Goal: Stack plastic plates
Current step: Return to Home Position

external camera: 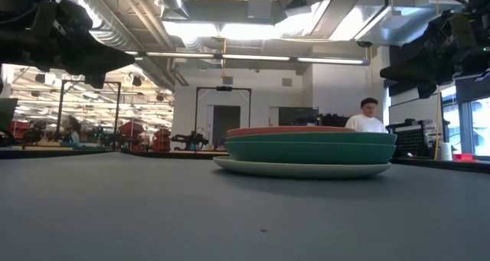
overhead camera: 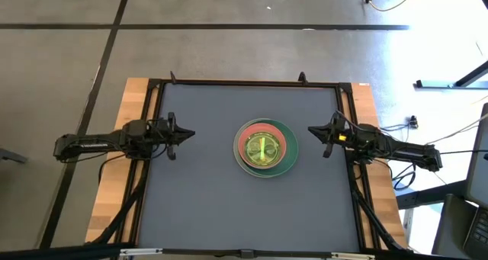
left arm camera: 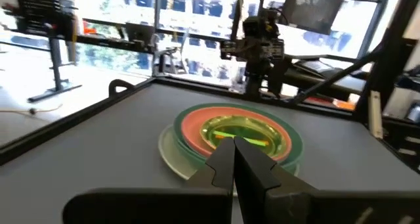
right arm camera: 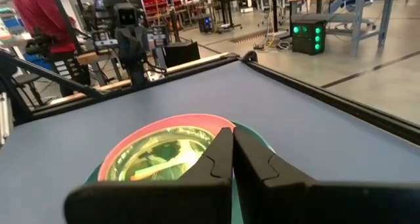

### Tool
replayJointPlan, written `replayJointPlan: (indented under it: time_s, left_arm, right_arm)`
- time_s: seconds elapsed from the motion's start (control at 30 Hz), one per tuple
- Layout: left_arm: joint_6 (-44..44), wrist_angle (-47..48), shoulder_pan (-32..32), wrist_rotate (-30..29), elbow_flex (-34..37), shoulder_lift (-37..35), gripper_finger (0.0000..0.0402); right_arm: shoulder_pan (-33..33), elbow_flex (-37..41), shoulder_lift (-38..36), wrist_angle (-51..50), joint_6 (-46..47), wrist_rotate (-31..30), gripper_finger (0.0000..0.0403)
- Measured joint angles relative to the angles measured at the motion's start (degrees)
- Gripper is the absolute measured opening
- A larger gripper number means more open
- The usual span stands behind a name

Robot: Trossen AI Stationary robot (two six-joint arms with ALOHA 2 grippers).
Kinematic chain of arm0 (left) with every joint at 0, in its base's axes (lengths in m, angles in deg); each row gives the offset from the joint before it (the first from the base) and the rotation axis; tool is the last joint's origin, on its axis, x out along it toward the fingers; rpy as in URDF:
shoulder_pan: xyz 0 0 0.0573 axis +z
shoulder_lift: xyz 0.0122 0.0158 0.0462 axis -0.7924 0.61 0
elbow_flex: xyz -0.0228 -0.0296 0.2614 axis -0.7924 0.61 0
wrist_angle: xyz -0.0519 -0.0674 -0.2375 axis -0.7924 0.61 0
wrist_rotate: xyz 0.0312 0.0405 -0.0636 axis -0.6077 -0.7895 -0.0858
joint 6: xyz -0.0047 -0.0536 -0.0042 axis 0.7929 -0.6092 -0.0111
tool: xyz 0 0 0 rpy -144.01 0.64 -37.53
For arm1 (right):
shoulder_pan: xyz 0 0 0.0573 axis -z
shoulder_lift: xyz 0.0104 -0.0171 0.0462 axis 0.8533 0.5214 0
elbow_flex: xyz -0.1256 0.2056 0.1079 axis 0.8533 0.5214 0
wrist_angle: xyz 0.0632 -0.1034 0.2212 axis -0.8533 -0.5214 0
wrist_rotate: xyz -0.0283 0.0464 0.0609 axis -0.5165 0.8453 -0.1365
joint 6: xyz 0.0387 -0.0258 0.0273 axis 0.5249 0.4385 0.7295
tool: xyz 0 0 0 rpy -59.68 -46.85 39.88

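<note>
**Left gripper** [overhead camera: 183,134]: fingers pressed together, tips meeting, nothing between them. It is held off the surface at the left side of the counter [overhead camera: 198,207], pointing right toward the plates and well apart from them.

**Right gripper** [overhead camera: 314,130]: fingers likewise closed tip to tip and empty. It is raised at the right side of the counter, pointing left, near the plates but not touching them.

**Stack of plastic plates** [overhead camera: 264,147]: one pile resting flat on the dark grey counter between the two grippers, a little right of centre and nearer the right gripper.
- Lime green plate [overhead camera: 263,149]: small and translucent, on top. An orange tint shows through it, but the small plates under it cannot be told apart.
- Pink plate [overhead camera: 245,140]: medium, showing as a ring around the lime one.
- Green plate [overhead camera: 293,149]: large, with a broad rim under the pink.
- Cream-white plate [external camera: 302,169]: large, at the bottom, its edge protruding on the near left.

**Person** [external camera: 367,117]: in a white top, far behind the counter in the room.
</note>
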Motion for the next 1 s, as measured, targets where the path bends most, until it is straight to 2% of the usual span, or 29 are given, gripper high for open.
replayJointPlan:
  time_s: [0.1, 0.2, 1.0]
  left_arm:
    - [0.0, 2.99, 0.0, -1.88, -0.02, -3.19, 0.0]
    - [0.02, 3.52, 0.0, -1.29, -0.05, -5.51, 0.0]
    - [-1.03, 3.7, 0.0, -1.49, -0.07, -5.38, 0.0]
  right_arm:
    - [0.0, 0.0, 0.04, -0.04, 0.0, 0.08, 0.0003]
    - [0.02, 0.0, -0.01, -0.07, 0.0, 0.12, 0.0003]
    - [0.02, 0.02, 0.0, -0.17, -3.85, 1.18, 0.0003]
